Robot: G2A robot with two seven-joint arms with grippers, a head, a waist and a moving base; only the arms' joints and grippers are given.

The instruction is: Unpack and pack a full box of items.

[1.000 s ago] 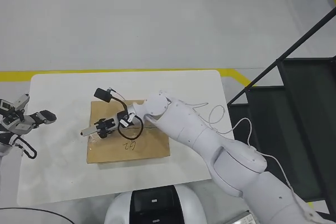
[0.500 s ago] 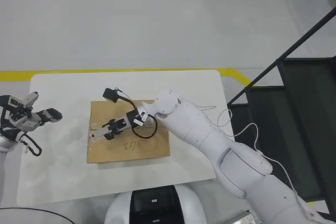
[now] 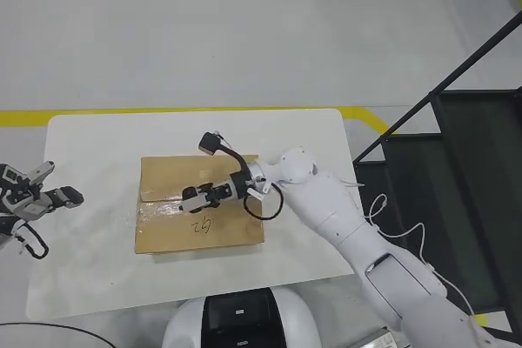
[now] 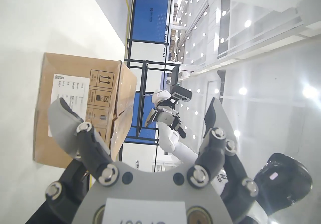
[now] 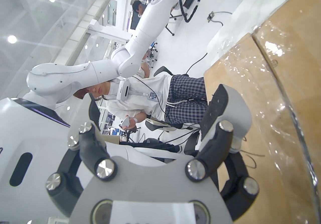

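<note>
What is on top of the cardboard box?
On the box: clear tape along the closed seam, a handwritten mark, and the open right gripper above. Contents hidden by shut flaps.

Matt cardboard box (image 3: 200,204), glossy tape (image 5: 253,79)

The box (image 3: 200,228) sits mid-table (image 3: 296,139); the right gripper (image 3: 191,198) hangs over the box's top; the left gripper (image 3: 70,196) is well apart to the box's left, above the table's left edge; a black-framed rack stands right of the table.
</note>
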